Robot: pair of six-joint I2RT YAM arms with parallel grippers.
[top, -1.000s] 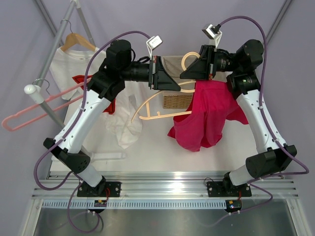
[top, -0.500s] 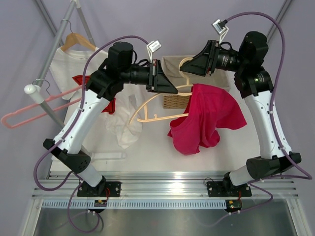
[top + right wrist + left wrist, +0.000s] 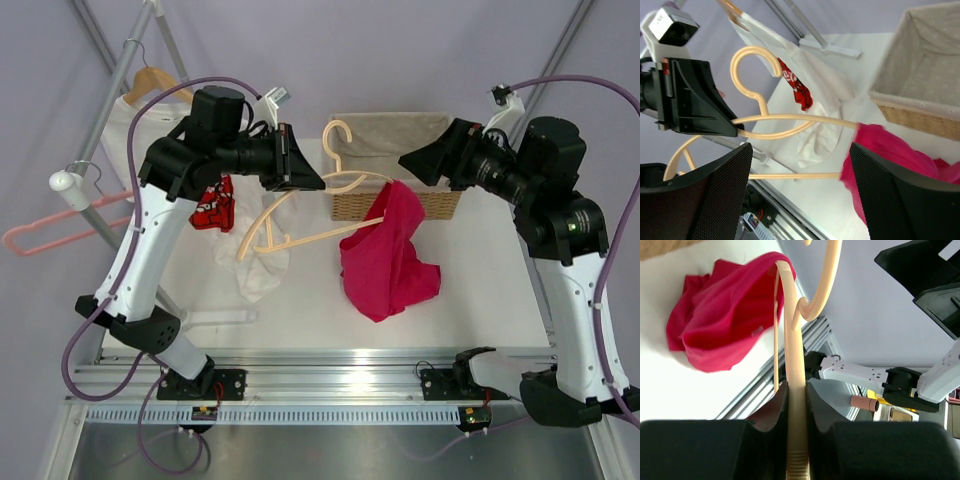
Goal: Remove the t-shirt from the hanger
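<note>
My left gripper (image 3: 312, 180) is shut on the upper arm of the cream hanger (image 3: 300, 232) and holds it above the table, hook (image 3: 335, 140) pointing to the back. The left wrist view shows the hanger (image 3: 792, 355) pinched between the jaws of that gripper (image 3: 796, 390). The magenta t-shirt (image 3: 385, 260) hangs bunched from the hanger's right end, the rest of the hanger bare. My right gripper (image 3: 412, 160) is open with nothing between its fingers, up and to the right of the t-shirt (image 3: 890, 150). In its wrist view the gripper (image 3: 800, 165) frames the hanger (image 3: 790, 120).
A lined wicker basket (image 3: 440, 205) stands at the back, just behind the t-shirt. A white t-shirt with a red logo (image 3: 118, 125) hangs on a wooden hanger (image 3: 150, 80) at the rack on the left, beside a pink hanger (image 3: 60, 235). White cloth (image 3: 262, 270) lies under the cream hanger.
My right gripper has opened, let go of the hanger's hook and drawn back to the right. The left gripper carried the hanger leftward. The t-shirt slid to the hanger's right end and sagged lower.
</note>
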